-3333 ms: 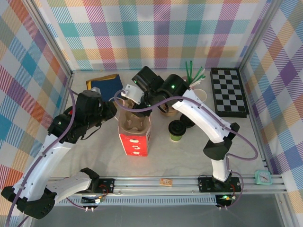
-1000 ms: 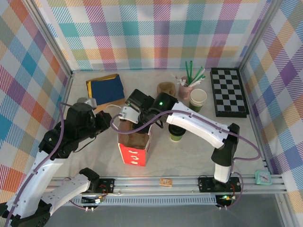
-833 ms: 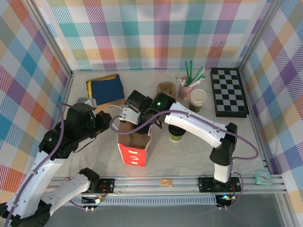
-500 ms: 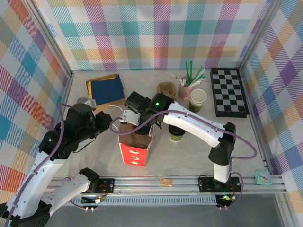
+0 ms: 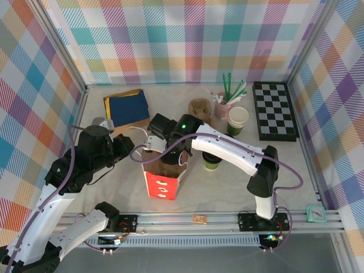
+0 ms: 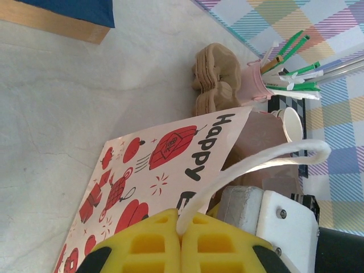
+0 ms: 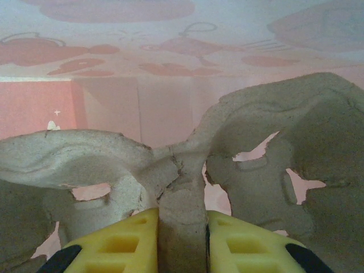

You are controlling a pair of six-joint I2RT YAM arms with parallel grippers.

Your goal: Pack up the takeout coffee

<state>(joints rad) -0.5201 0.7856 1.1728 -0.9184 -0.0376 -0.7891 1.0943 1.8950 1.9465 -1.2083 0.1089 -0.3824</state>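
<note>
The takeout coffee (image 5: 212,164), a green cup, stands on the table just right of the paper bag (image 5: 162,181), its lid mostly hidden under my right arm. The bag is white with red prints and stands upright and open. My left gripper (image 6: 182,233) is shut on the bag's white cord handle (image 6: 259,161), holding it out to the left. My right gripper (image 7: 181,230) reaches down inside the bag, shut on the middle rib of a brown pulp cup carrier (image 7: 267,148).
At the back stand a stack of pulp carriers (image 5: 200,108), a pink cup of green straws (image 5: 223,105) and a lidless cup (image 5: 238,119). A chessboard (image 5: 274,111) lies back right, a blue folded item (image 5: 126,106) back left. A small clock (image 5: 315,213) sits on the front rail.
My right gripper has sunk the pulp carrier deeper into the bag. The left gripper has just closed on the handle.
</note>
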